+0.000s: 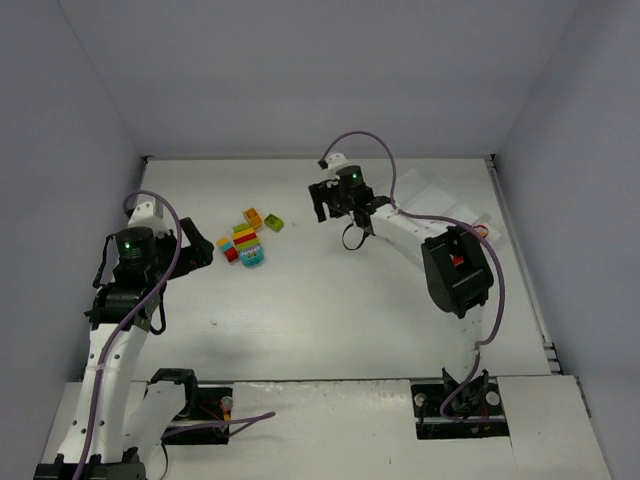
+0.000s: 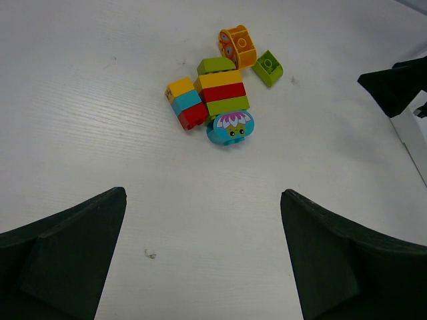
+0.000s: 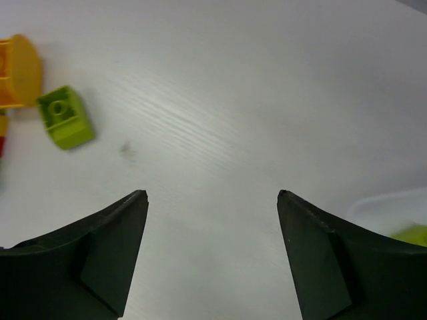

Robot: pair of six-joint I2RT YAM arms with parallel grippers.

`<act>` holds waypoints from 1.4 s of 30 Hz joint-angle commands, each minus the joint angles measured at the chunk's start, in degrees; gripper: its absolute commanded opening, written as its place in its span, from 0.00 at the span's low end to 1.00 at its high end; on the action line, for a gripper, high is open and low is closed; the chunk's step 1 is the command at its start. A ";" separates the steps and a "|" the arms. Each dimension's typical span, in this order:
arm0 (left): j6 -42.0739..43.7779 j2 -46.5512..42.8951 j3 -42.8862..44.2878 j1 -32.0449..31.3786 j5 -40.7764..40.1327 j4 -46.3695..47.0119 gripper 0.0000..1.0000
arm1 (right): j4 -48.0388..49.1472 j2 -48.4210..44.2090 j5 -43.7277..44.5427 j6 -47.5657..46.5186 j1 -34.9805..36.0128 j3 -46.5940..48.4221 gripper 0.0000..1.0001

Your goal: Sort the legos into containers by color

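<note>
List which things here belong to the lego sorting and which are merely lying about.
Belongs to the job: legos, stray lime green brick, white tray.
Just there: purple cables, mounting board under the arm bases.

legos (image 2: pixel 221 90): one stack yellow/red/lime, next to it yellow/teal/red. teal piece (image 2: pixel 230 127) has a purple-white flower print and eyes, orange piece (image 2: pixel 237 45) has a print too small to read, loose brick (image 2: pixel 268 67) lime. worktop (image 2: pixel 100 100) white, faint grain. tray (image 1: pixel 435 190) white. left end effector (image 2: pixel 203 192) and right end effector (image 3: pixel 212 193) black
</note>
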 commanded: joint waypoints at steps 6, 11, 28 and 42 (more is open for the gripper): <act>-0.17 0.43 1.21 0.56 0.67 3.07 0.92 | 1.91 6.66 -12.51 -5.79 4.86 9.43 0.78; -0.17 0.60 1.21 0.56 0.76 3.16 0.92 | 0.95 10.71 -13.21 -7.37 7.76 12.33 0.79; -0.17 0.69 1.21 0.56 0.49 2.99 0.92 | -4.59 25.47 -11.28 -7.37 11.81 29.55 0.64; -0.17 0.95 1.21 0.56 0.58 2.99 0.92 | 2.07 14.78 4.09 -4.04 7.34 20.88 0.00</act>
